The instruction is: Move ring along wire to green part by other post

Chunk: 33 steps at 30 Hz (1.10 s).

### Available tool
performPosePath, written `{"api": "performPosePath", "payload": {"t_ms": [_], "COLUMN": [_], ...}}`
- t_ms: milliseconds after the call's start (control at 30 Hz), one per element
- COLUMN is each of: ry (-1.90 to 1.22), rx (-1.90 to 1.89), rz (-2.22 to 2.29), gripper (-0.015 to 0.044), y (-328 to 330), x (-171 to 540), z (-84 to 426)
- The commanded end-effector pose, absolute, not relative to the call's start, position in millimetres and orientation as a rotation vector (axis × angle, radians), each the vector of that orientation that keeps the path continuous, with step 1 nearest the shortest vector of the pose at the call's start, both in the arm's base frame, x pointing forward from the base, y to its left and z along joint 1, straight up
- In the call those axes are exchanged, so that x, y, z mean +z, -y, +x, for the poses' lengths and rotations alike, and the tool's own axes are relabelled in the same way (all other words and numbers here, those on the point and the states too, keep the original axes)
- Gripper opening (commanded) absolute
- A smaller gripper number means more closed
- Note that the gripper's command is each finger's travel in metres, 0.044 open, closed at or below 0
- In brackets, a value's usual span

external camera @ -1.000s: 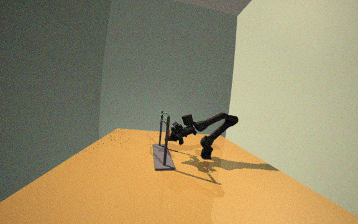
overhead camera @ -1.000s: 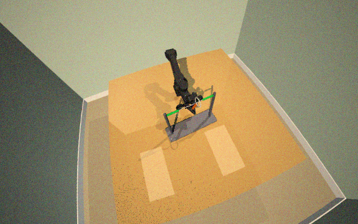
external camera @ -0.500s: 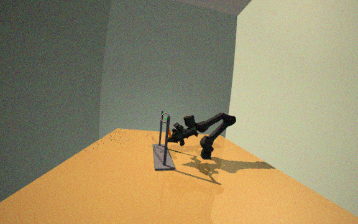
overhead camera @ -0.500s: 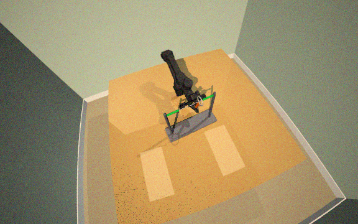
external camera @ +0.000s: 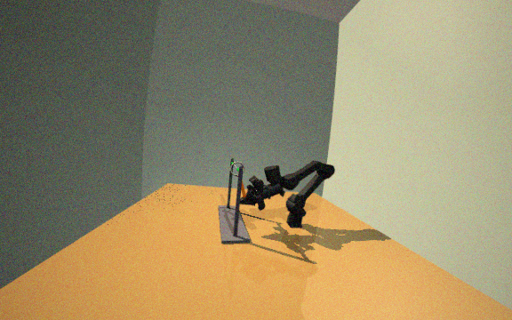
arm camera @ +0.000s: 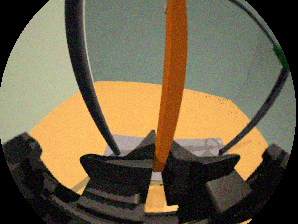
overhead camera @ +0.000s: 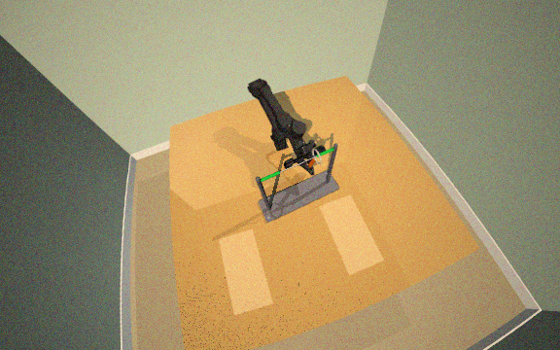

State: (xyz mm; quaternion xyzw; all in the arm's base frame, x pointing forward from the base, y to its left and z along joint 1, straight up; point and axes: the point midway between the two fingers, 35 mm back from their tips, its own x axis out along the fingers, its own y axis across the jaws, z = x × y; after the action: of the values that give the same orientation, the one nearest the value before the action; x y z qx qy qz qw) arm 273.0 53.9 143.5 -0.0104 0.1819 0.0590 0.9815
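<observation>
— What have you got?

— My gripper [arm camera: 154, 132] is pinched nearly shut on the low end of the handle [arm camera: 172, 83]; it rises straight above my fingers.

— And the ring [overhead camera: 315, 157]?

— Up at the handle's top, around the wire [overhead camera: 296, 166], near the green part [overhead camera: 326, 153]; one post [arm camera: 85, 76] stands just beside me.

The handle [arm camera: 173, 76] is plain orange, gripped by black jaws. The wire's ends [overhead camera: 270, 175] beside the dark grey posts [overhead camera: 262, 192] are bright green. Under them, a grey base [overhead camera: 304, 196] lies on an orange-tan surface [overhead camera: 406, 209] with two paler rectangular patches [overhead camera: 350, 233].
</observation>
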Motion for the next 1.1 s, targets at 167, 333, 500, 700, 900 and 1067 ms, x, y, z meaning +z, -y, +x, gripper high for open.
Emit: {"api": "performPosePath", "payload": {"t_ms": [167, 333, 500, 700, 900, 1067], "ry": [-0.363, -0.361, -0.360, -0.360, -0.359, -0.360], "rx": [0.115, 0.115, 0.115, 0.115, 0.115, 0.115], "rz": [-0.015, -0.015, -0.014, -0.014, -0.014, -0.014], "gripper": [-0.0150, -0.0150, -0.0150, -0.0150, -0.0150, -0.0150], "y": [-63, -68, -74, -74, -74, -74], "x": [143, 143, 143, 138, 128, 123], "z": [272, 271, 271, 271, 271, 271]}}
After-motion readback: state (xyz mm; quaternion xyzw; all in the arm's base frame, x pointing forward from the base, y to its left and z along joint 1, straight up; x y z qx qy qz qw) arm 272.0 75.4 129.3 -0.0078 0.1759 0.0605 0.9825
